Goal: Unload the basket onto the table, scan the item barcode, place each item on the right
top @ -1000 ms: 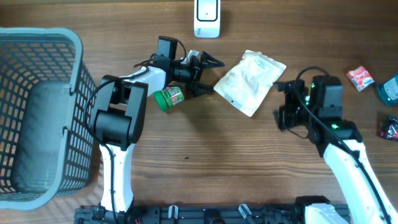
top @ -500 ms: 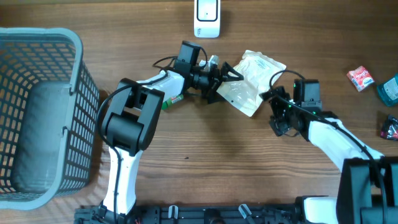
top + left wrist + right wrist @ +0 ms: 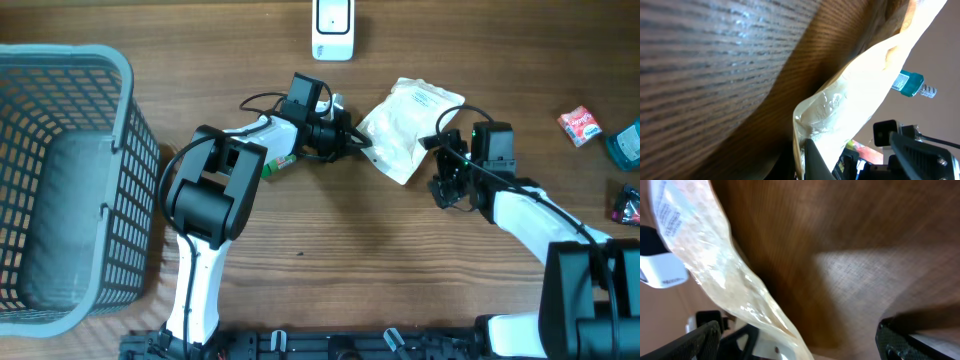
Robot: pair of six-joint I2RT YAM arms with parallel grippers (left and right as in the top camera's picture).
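The left end effector [image 3: 352,141] is clenched on the left corner of the white pouch [image 3: 408,128], which lies mid-tabletop [image 3: 330,250], right of and nearer than the scanner [image 3: 332,25]. The right end effector [image 3: 441,168] stands released just beside the pouch's right edge

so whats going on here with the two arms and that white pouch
The left tool is shut on the left edge of the white pouch. The right tool hangs open just off the pouch's right side, holding nothing. The white scanner sits at the far edge of the wooden table, apart from the pouch, so the barcode is not yet scanned.
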